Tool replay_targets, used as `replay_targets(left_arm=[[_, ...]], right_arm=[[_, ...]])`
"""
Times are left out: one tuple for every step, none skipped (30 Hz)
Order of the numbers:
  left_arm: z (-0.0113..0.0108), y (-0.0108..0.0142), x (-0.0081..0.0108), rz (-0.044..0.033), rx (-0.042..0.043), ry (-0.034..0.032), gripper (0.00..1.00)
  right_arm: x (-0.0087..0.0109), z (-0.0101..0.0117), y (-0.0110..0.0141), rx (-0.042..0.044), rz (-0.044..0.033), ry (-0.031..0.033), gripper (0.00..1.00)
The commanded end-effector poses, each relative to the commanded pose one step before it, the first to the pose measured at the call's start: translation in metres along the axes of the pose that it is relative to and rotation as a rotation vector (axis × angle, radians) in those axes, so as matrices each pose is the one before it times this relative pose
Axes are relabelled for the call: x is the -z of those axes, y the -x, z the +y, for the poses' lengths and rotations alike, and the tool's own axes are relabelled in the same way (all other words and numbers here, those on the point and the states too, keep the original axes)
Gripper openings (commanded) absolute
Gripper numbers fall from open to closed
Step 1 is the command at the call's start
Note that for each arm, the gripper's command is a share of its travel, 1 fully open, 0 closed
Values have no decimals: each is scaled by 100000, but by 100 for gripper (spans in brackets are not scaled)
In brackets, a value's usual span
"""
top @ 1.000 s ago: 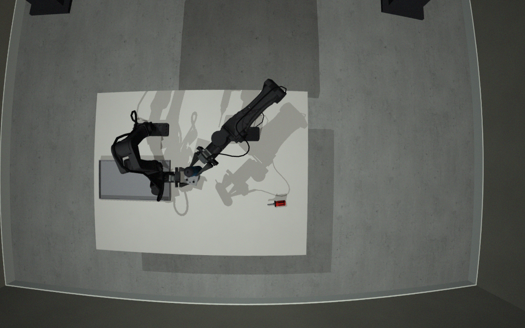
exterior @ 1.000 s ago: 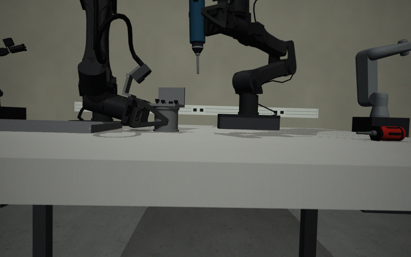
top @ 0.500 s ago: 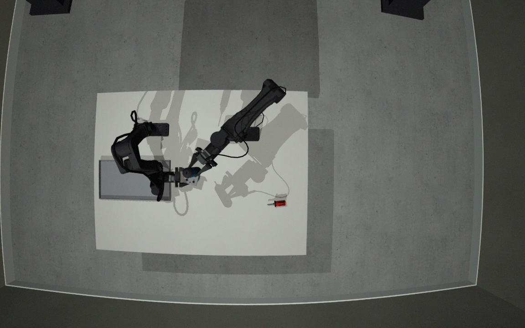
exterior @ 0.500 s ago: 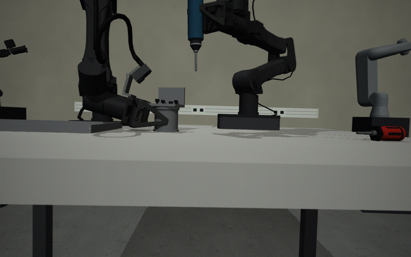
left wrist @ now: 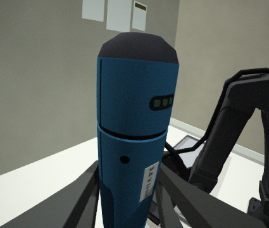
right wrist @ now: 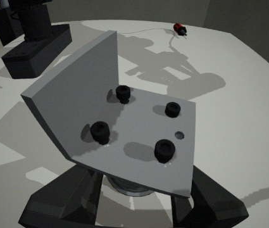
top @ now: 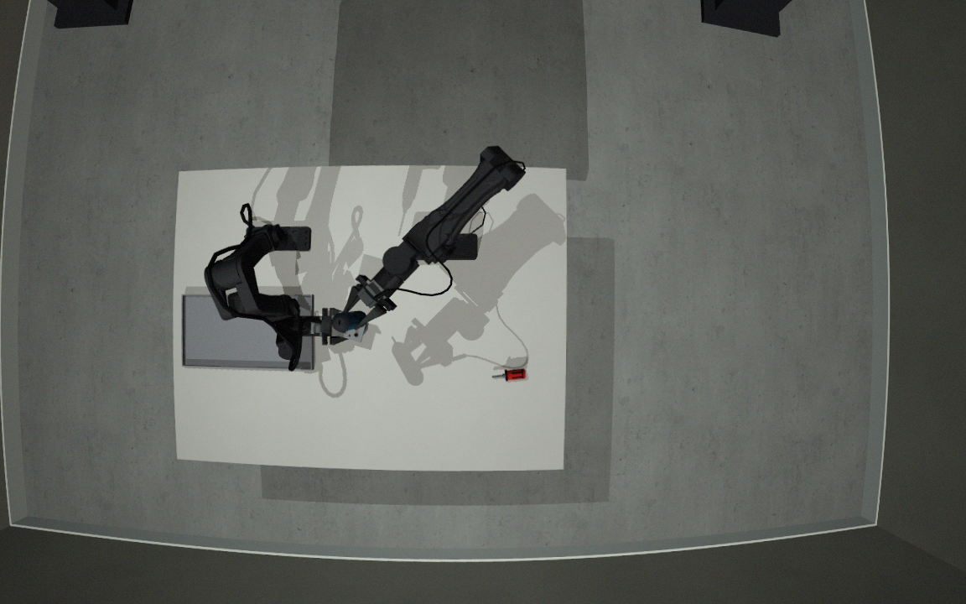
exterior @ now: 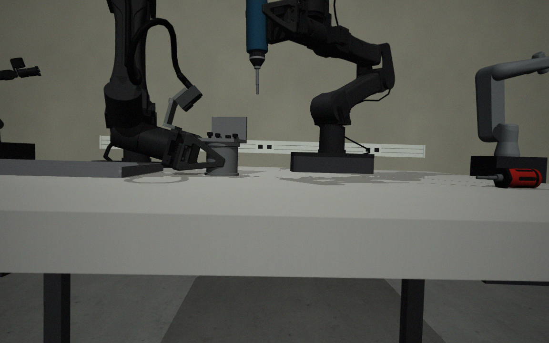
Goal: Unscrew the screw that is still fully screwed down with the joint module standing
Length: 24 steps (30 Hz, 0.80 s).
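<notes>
The joint module [exterior: 229,154] [right wrist: 135,190] stands upright on the table, with the L-shaped grey bracket [exterior: 229,126] [right wrist: 140,126] on top. My right gripper [exterior: 221,161] is shut on the module, below the bracket. Three screws [right wrist: 123,92] [right wrist: 100,130] [right wrist: 164,150] stand raised in their holes. Another screw [right wrist: 173,109] sits down flush on the plate, beside an empty hole [right wrist: 179,135]. My left gripper [left wrist: 128,167] is shut on the electric screwdriver [top: 345,322] [exterior: 256,29] [left wrist: 134,98], held upright. Its bit [exterior: 257,81] points down, clear above the bracket, right of it in the exterior view.
A red screwdriver [top: 516,374] [exterior: 523,177] [right wrist: 178,28] lies on the table, far from the module. A shallow grey tray [top: 246,363] [exterior: 55,168] lies beneath the right arm. The bracket's upright wall [right wrist: 77,73] rises beside the raised screws.
</notes>
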State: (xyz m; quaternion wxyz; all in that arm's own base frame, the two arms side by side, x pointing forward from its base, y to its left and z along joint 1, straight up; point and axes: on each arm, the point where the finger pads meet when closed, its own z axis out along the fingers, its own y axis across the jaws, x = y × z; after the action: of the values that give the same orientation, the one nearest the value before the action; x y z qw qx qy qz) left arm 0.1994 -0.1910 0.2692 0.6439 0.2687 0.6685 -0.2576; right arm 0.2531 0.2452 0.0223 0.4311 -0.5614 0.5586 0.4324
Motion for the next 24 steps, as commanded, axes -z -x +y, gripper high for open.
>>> replay_targets(left_arm=[[-410, 5677, -569, -16329, -457, -1465, 42], [8, -17, -128, -3, -3, 8, 42], [8, -17, -128, -3, -3, 8, 42], [8, -17, -128, -3, -3, 8, 42], [8, -17, -128, -3, -3, 8, 42], [8, -17, -128, -3, -3, 8, 42], [8, -17, -128, -3, -3, 7, 42], [8, -17, -128, -3, -3, 7, 42], [0, 0, 0, 0, 0, 0, 42], [0, 0, 0, 0, 0, 0, 42], [0, 0, 0, 0, 0, 0, 42], [0, 0, 0, 0, 0, 0, 42], [0, 0, 0, 0, 0, 0, 42], [8, -17, -128, -3, -3, 7, 42], [8, -17, -128, -3, -3, 7, 42], [8, -17, -128, -3, -3, 7, 42], [6, -14, -119, -1, -2, 5, 42], [9, -17, -128, -3, -3, 13, 42], [12, -17, -128, -3, -3, 29, 42], [17, -20, -136, -4, -4, 43, 42], [15, -17, -127, -3, -3, 46, 42], [15, -17, -127, -3, -3, 45, 42], [13, -17, -127, -3, -3, 38, 42], [13, -17, -127, -3, -2, 33, 42]], right_arm=[[-51, 52, 299, 971, -681, 556, 59], [0, 0, 0, 0, 0, 0, 59], [0, 0, 0, 0, 0, 0, 59], [0, 0, 0, 0, 0, 0, 59], [0, 0, 0, 0, 0, 0, 59], [0, 0, 0, 0, 0, 0, 59], [0, 0, 0, 0, 0, 0, 59], [0, 0, 0, 0, 0, 0, 59], [0, 0, 0, 0, 0, 0, 59], [0, 0, 0, 0, 0, 0, 59], [0, 0, 0, 0, 0, 0, 59], [0, 0, 0, 0, 0, 0, 59], [0, 0, 0, 0, 0, 0, 59], [0, 0, 0, 0, 0, 0, 59], [0, 0, 0, 0, 0, 0, 59], [0, 0, 0, 0, 0, 0, 59], [0, 0, 0, 0, 0, 0, 59], [0, 0, 0, 0, 0, 0, 59], [0, 0, 0, 0, 0, 0, 59], [0, 0, 0, 0, 0, 0, 59], [0, 0, 0, 0, 0, 0, 59], [0, 0, 0, 0, 0, 0, 59], [0, 0, 0, 0, 0, 0, 59], [0, 0, 0, 0, 0, 0, 59]])
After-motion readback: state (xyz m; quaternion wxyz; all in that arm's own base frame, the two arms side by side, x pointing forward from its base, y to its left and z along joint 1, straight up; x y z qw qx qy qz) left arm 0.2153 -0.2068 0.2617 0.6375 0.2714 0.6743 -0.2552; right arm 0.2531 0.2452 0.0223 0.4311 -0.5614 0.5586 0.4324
